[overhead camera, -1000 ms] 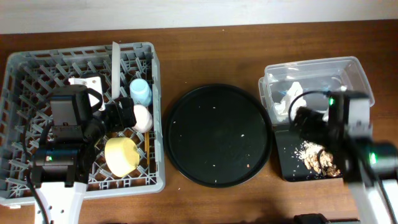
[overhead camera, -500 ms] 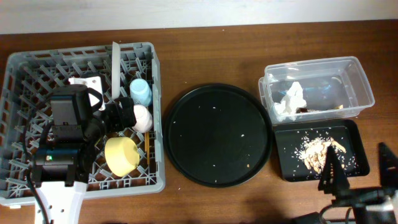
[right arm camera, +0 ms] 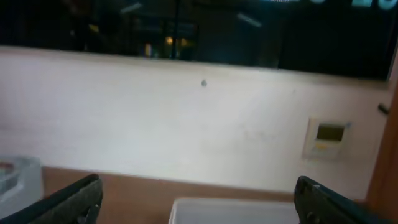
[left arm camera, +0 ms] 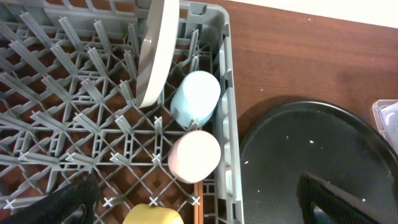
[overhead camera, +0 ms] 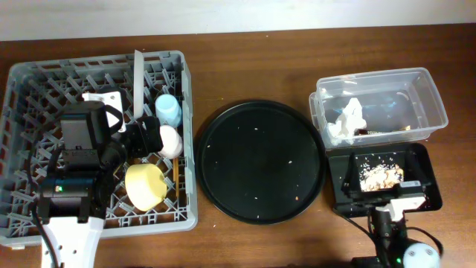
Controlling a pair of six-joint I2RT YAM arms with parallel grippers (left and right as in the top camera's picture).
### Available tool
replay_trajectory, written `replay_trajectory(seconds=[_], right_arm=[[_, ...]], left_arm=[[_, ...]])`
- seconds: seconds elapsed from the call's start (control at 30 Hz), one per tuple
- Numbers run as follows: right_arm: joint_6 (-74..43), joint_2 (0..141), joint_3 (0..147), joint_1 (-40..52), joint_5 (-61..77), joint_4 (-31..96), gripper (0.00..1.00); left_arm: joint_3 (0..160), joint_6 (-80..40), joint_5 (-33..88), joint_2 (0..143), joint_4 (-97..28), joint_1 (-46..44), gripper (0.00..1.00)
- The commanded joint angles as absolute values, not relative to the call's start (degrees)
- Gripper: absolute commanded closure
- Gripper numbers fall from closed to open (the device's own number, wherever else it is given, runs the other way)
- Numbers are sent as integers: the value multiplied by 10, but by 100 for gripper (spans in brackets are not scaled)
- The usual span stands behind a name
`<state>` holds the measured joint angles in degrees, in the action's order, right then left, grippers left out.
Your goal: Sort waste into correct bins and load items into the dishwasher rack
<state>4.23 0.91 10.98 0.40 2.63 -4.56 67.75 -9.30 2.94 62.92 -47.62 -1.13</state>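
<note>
The grey dishwasher rack [overhead camera: 44, 82] is seen on the left of the wooden bench [overhead camera: 245, 59]. A pale plate [left arm camera: 155, 56] is stood on edge between its pegs. Just beside the plate, along the rack's right wall, a blue cup [left arm camera: 196, 98] and a pink cup [left arm camera: 194, 155] are laid one next to the other. A yellow bowl [overhead camera: 146, 184] is set in front of the pink cup, with wooden chopsticks [overhead camera: 175, 170] lodged against the same wall.

The left end effector [left arm camera: 196, 186] is held over this corner of the rack. Its fingers are spread wide and nothing is gripped.

A large round black tray [overhead camera: 260, 161] is placed at mid-bench, dotted with a few crumbs. To its right, a crumpled white napkin [overhead camera: 348, 120] is contained in the clear plastic tub [overhead camera: 428, 93], and a thin brownish piece, perhaps the wrapper, can be made out near the tub's front wall. Tan food scraps [overhead camera: 379, 175] are held in the shallow black tray [overhead camera: 339, 159] just in front of the tub.

The right end effector [right arm camera: 198, 186] is raised over that tray, tilted toward a pale wall. It is fully parted and nothing is held in it.
</note>
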Motion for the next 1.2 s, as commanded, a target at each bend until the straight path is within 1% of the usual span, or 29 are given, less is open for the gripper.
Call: replay_trajectory(seconds=[0.0, 0.13, 0.37, 1.17], right_arm=[[21, 2, 65, 0, 21, -48, 2], [19, 2, 10, 1, 24, -48, 1], [10, 2, 3, 0, 27, 44, 1], [10, 3, 3, 0, 25, 43, 1]], left_arm=[[688, -98, 25, 629, -476, -13, 1], [688, -98, 25, 629, -476, -13, 1], [688, -98, 25, 629, -476, -13, 1], [688, -98, 25, 629, -475, -13, 1]])
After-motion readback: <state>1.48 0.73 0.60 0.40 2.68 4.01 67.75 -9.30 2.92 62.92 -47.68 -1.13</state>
